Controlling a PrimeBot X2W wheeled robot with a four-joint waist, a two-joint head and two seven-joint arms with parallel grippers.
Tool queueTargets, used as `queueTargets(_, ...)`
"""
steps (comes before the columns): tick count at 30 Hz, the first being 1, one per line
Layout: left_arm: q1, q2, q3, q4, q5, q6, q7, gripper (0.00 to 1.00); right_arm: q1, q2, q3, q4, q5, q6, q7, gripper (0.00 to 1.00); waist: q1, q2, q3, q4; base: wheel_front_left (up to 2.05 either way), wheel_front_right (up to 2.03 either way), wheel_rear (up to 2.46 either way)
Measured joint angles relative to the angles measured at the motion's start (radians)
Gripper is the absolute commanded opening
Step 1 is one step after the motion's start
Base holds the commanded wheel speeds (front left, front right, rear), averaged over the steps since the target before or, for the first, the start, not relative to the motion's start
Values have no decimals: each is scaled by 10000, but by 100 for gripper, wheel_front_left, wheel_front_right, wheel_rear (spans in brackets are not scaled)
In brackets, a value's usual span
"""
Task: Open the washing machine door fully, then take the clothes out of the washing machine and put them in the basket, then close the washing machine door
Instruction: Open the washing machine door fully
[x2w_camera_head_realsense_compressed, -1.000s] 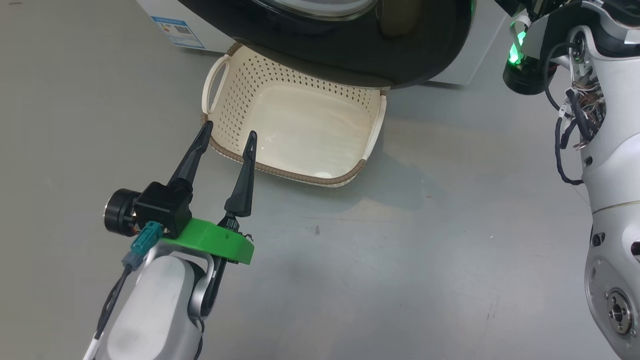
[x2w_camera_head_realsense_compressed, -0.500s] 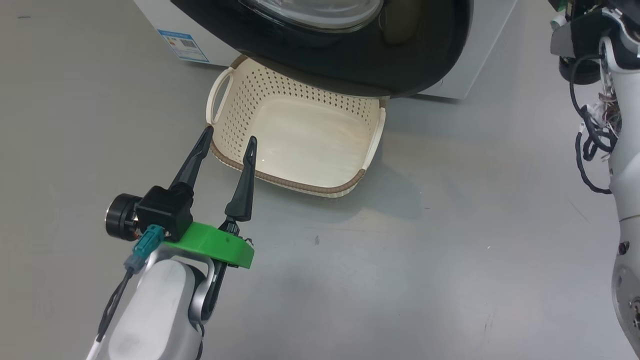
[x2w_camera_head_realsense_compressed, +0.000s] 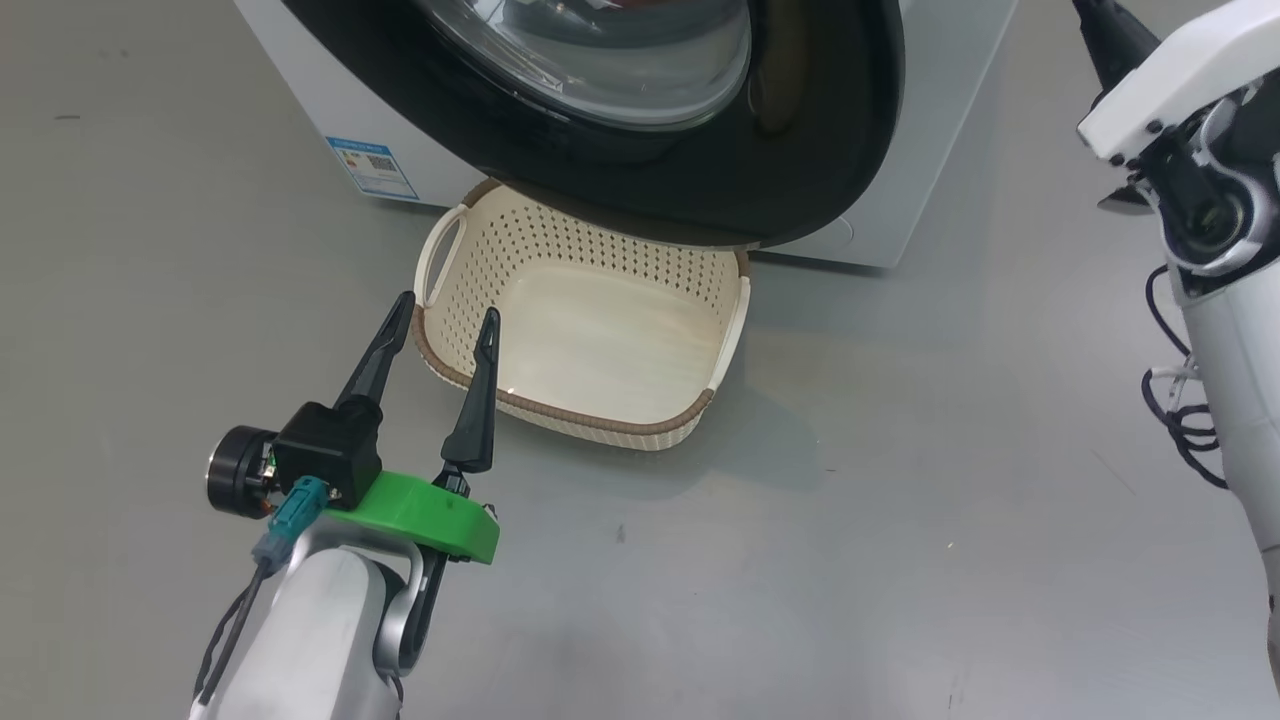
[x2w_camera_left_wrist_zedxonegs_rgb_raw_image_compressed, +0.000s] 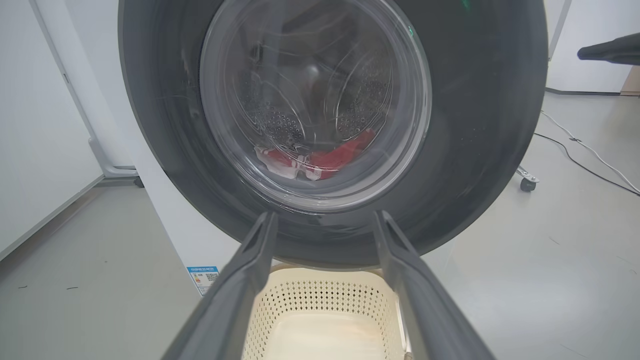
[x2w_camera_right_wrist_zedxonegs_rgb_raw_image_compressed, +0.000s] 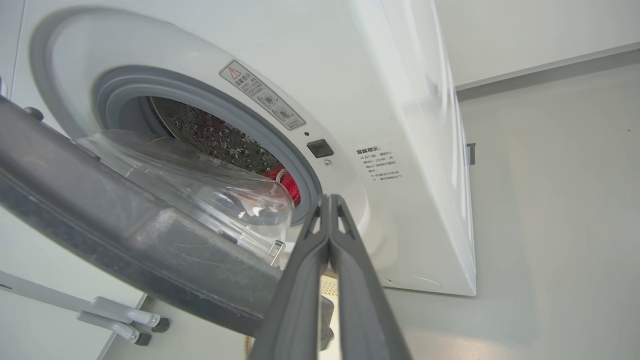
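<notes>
The washing machine door (x2w_camera_left_wrist_zedxonegs_rgb_raw_image_compressed: 480, 125), black-rimmed with a bulging glass window (x2w_camera_left_wrist_zedxonegs_rgb_raw_image_compressed: 315, 100), stands partly open on the white washing machine (x2w_camera_right_wrist_zedxonegs_rgb_raw_image_compressed: 400, 100). Red clothes (x2w_camera_left_wrist_zedxonegs_rgb_raw_image_compressed: 325, 157) lie in the steel drum and also show past the grey gasket as clothes (x2w_camera_right_wrist_zedxonegs_rgb_raw_image_compressed: 286, 184). The cream basket (x2w_camera_head_realsense_compressed: 590, 255) sits on the floor under the door, with nothing in it. My left gripper (x2w_camera_head_realsense_compressed: 447, 306) hovers open over the basket's near left rim, holding nothing. My right gripper (x2w_camera_right_wrist_zedxonegs_rgb_raw_image_compressed: 330, 198) is shut on nothing, by the door's free edge and the door opening; its dark fingers (x2w_camera_head_realsense_compressed: 1112, 45) are at the upper right.
A blue label (x2w_camera_head_realsense_compressed: 372, 167) marks the washer's lower corner. A latch slot (x2w_camera_right_wrist_zedxonegs_rgb_raw_image_compressed: 320, 148) sits right of the gasket. A cable (x2w_camera_left_wrist_zedxonegs_rgb_raw_image_compressed: 585, 150) and a castor (x2w_camera_left_wrist_zedxonegs_rgb_raw_image_compressed: 525, 184) lie on the floor right of the machine. Grey floor (x2w_camera_head_realsense_compressed: 850, 560) spreads around the basket.
The head camera has tilted, so the whole picture shifted. My right arm has swung up toward the upper right. The left gripper stays open over the basket rim.
</notes>
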Motion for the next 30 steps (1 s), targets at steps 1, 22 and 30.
queueTargets(1,42,4,13,2,0,0,0,100,153,-2,104,-81,-192,0,-234,0,0,0,-81,-25,0,0,0)
queueTargets(22,740,27,410,59,88,257,0,100,4207,219,752,-1404,-2485,-692,-4431,0,0,0,-1322,-643,0,0,0)
queueTargets(30,1010,36,571,71,268,267,0,100,5452,341,878,-1772,-3057,-1509,-5032,100,0,0,-1609,-923,0,0,0)
